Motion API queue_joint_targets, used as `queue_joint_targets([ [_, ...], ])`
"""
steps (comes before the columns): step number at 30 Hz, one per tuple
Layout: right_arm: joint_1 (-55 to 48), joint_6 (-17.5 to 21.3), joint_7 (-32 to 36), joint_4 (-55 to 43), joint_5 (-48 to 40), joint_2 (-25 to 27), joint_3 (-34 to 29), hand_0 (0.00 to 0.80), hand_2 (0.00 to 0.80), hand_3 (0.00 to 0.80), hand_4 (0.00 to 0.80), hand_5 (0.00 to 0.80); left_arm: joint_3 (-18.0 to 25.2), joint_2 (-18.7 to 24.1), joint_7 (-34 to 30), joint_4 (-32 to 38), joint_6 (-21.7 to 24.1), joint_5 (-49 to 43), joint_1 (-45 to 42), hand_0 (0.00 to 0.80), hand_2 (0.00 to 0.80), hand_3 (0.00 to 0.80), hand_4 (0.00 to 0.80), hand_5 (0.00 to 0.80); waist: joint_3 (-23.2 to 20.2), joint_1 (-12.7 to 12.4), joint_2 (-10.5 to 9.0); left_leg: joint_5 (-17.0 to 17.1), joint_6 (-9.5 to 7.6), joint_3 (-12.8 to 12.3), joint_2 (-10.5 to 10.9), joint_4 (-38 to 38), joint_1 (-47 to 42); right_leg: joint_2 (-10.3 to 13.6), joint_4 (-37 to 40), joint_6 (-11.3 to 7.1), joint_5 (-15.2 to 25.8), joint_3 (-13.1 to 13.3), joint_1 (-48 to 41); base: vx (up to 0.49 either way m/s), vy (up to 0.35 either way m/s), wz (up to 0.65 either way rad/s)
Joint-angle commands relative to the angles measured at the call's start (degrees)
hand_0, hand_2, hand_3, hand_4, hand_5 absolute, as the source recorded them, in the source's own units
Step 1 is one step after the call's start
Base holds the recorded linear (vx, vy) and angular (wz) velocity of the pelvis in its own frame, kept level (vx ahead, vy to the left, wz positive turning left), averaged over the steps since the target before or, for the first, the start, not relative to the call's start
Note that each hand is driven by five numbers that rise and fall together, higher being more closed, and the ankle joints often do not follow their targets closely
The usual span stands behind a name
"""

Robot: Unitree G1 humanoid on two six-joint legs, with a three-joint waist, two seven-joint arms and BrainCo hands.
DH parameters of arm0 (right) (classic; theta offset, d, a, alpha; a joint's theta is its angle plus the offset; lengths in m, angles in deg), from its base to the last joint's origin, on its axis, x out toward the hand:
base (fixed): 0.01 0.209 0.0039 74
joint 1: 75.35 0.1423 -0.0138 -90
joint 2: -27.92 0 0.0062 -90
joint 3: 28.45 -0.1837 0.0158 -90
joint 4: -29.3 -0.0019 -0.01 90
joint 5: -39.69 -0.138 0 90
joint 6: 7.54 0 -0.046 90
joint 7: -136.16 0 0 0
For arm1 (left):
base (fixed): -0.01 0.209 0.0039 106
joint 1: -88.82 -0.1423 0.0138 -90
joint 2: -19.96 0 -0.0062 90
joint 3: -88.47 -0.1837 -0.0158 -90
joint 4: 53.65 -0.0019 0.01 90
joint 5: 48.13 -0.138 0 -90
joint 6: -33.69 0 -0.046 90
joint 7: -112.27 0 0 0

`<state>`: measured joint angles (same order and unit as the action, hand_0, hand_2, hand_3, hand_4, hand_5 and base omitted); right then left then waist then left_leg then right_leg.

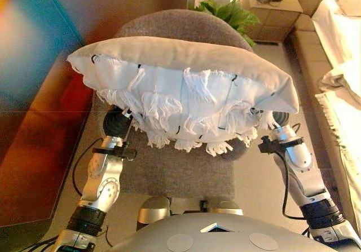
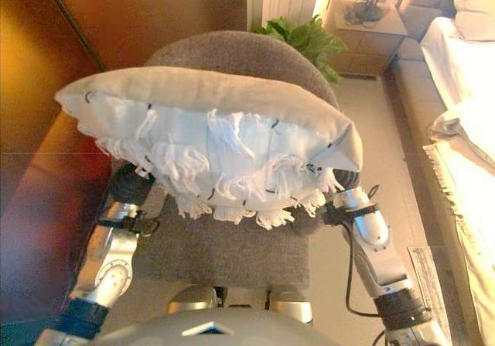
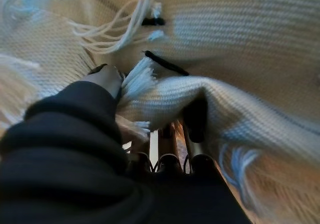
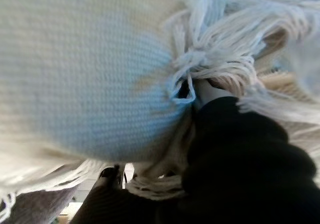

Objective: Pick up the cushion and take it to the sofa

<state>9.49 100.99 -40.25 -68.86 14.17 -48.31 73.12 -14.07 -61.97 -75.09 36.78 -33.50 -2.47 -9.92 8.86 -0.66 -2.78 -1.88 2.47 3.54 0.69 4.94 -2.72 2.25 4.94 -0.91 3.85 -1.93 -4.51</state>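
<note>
While cushion (image 1: 186, 88) hangs above grey chair (image 1: 180, 173), left hand (image 3: 107, 78) pinches its fabric; right hand (image 4: 210, 91) fingers buried, grip unclear; bed (image 1: 338, 54) right, bare floor (image 1: 259, 167) between.

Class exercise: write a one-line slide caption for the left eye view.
Both arms raise a fringed cream cushion above a grey armchair, a bed waiting at the right.
</note>
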Motion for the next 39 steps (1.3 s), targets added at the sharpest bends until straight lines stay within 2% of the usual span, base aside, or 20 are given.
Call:
queue_joint_targets([
  [1, 2.91, 2.26, 3.43, -3.8, -1.04, -0.6, 2.93, 0.8, 0.8, 0.8, 0.8, 0.8, -2.48, -1.41, -1.1, 5.54, 4.13, -3.93, 2.7, 0.8, 0.8, 0.8, 0.8, 0.8, -1.52, -0.25, -1.69, 5.52, -0.74, -1.8, -1.36, 21.94, 9.72, 1.26, -1.45, -0.23, 1.59, 0.31, 1.93, 0.109, -0.097, 0.01],
  [3, 2.97, 2.16, 2.47, -1.76, -1.12, -0.85, 3.06, 0.8, 0.8, 0.8, 0.8, 0.8, -1.72, -1.85, -1.66, 4.11, 3.93, -3.48, 2.86, 0.8, 0.8, 0.8, 0.8, 0.8, -0.23, -0.92, -1.19, 5.11, -0.64, -1.82, -0.95, 15.07, 10.16, 0.83, -1.59, -0.69, 0.87, -0.21, 1.27, 0.115, -0.002, 0.16],
  [5, 3.48, 3.0, 1.85, -0.16, -0.73, -1.24, 3.71, 0.8, 0.8, 0.8, 0.8, 0.8, -2.31, -2.23, -1.43, 3.63, 4.26, -4.69, 3.35, 0.8, 0.8, 0.8, 0.8, 0.8, 0.53, -1.59, -0.1, 5.72, -0.64, -0.23, 0.0, 4.46, 9.39, 0.32, -1.21, -1.19, 0.46, -0.55, 0.83, 0.095, 0.077, 0.13],
  [6, 3.59, 2.97, 1.32, 0.23, -0.21, -1.47, 3.76, 0.8, 0.8, 0.8, 0.8, 0.8, -2.76, -2.23, -1.34, 3.63, 3.77, -5.24, 3.89, 0.8, 0.8, 0.8, 0.8, 0.8, 1.16, -1.86, 0.2, 7.52, -0.22, 0.74, 0.5, 3.91, 10.16, 0.2, -1.12, -1.1, 0.09, -0.66, 0.18, 0.107, 0.086, 0.15],
  [7, 4.21, 2.25, 0.62, 0.87, -0.24, -1.65, 4.0, 0.8, 0.8, 0.8, 0.8, 0.8, -3.21, -2.55, -0.34, 3.16, 3.04, -6.19, 4.73, 0.8, 0.8, 0.8, 0.8, 0.8, 1.14, -2.01, -0.03, 6.02, -0.65, 1.94, 1.31, 2.63, 9.6, 0.55, -0.54, -1.33, 0.16, -0.43, -0.15, 0.121, 0.09, 0.18],
  [11, 1.99, -0.44, 1.41, 0.92, -1.15, -3.08, 3.55, 0.8, 0.8, 0.8, 0.8, 0.8, -4.1, -3.32, 2.6, 1.27, -0.59, -7.92, 5.06, 0.8, 0.8, 0.8, 0.8, 0.8, -0.85, -0.9, 0.41, 4.38, -1.64, 1.82, 1.08, -5.08, 3.29, 0.87, 0.06, -1.79, -0.17, -1.64, -0.8, 0.182, 0.102, -0.18],
  [14, 0.1, -2.99, 0.99, 2.14, -1.92, -4.38, 3.14, 0.8, 0.8, 0.8, 0.8, 0.8, -4.34, -3.52, 4.16, -0.74, -3.07, -9.37, 4.17, 0.8, 0.8, 0.8, 0.8, 0.8, -2.05, -0.43, 0.63, 3.49, -1.88, 0.75, 0.81, -6.49, 0.79, 1.15, 0.06, -2.19, -0.6, -2.27, -1.03, 0.187, 0.087, -0.09],
  [18, -0.37, -5.34, -0.61, 4.78, -3.01, -5.64, 3.57, 0.8, 0.8, 0.8, 0.8, 0.8, -4.04, -2.76, 4.55, -2.47, -5.26, -11.36, 3.29, 0.8, 0.8, 0.8, 0.8, 0.8, -0.97, -0.51, 0.51, 2.29, -2.45, -1.12, 0.84, -4.9, 1.53, 2.02, -1.26, -2.67, -0.8, -3.16, 0.02, 0.058, 0.06, 0.01],
  [23, 3.73, -5.24, -2.03, 9.28, -3.54, -7.14, 5.53, 0.8, 0.8, 0.8, 0.8, 0.8, -4.58, -1.62, 5.53, -3.73, -6.14, -12.22, 6.89, 0.8, 0.8, 0.8, 0.8, 0.8, 1.49, -1.08, 0.78, 2.27, -3.14, -2.07, 0.82, -5.27, 1.91, 2.37, -2.34, -3.0, -0.8, -4.1, 1.15, -0.016, 0.029, -0.04],
  [25, 6.33, -4.35, -2.75, 12.03, -3.38, -7.57, 6.8, 0.8, 0.8, 0.8, 0.8, 0.8, -5.91, -1.76, 6.49, -5.54, -4.51, -15.22, 9.54, 0.8, 0.8, 0.8, 0.8, 0.8, 1.83, -1.68, 0.74, 1.98, -3.05, -2.38, 0.93, -5.37, 1.91, 2.58, -1.35, -2.86, -0.66, -5.15, 0.72, -0.007, -0.004, -0.09],
  [29, 11.44, -3.92, -5.26, 17.55, -2.02, -8.68, 9.14, 0.8, 0.8, 0.8, 0.8, 0.8, -8.27, -3.91, 8.64, -13.16, -3.59, -16.23, 16.23, 0.8, 0.8, 0.8, 0.8, 0.8, 1.41, -1.89, 0.92, 2.3, -2.99, -2.18, 1.07, -7.01, 1.16, 2.64, 0.06, -3.1, -0.29, -4.59, 0.04, 0.009, -0.016, -0.04],
  [32, 14.67, -5.11, -6.94, 21.11, -0.38, -9.76, 10.14, 0.8, 0.8, 0.8, 0.8, 0.8, -9.17, -5.94, 9.3, -18.46, -3.8, -16.98, 19.79, 0.8, 0.8, 0.8, 0.8, 0.8, 0.89, -1.78, 1.09, 2.34, -2.83, -2.09, 0.95, -7.61, 0.93, 2.55, 0.06, -3.24, -0.37, -4.21, 0.28, 0.015, -0.039, -0.03],
  [36, 19.87, -7.81, -6.78, 27.67, 0.61, -10.87, 10.71, 0.8, 0.8, 0.8, 0.8, 0.8, -9.15, -8.76, 11.28, -25.03, -4.92, -18.1, 23.7, 0.8, 0.8, 0.8, 0.8, 0.8, 1.3, -1.7, 1.13, 2.23, -2.34, -2.24, 0.52, -7.86, 0.68, 2.3, 0.06, -3.18, -0.37, -4.12, 0.4, -0.014, -0.042, 0.0],
  [39, 24.6, -10.82, -5.18, 32.9, -2.57, -10.81, 10.87, 0.8, 0.8, 0.8, 0.8, 0.8, -9.01, -9.63, 12.33, -28.58, -6.48, -18.43, 26.32, 0.8, 0.8, 0.8, 0.8, 0.8, 1.74, -2.13, 0.94, 2.09, -2.06, -2.05, 0.41, -7.85, 0.41, 2.1, 0.06, -3.1, -0.52, -4.05, 0.1, 0.005, -0.038, -0.01],
])
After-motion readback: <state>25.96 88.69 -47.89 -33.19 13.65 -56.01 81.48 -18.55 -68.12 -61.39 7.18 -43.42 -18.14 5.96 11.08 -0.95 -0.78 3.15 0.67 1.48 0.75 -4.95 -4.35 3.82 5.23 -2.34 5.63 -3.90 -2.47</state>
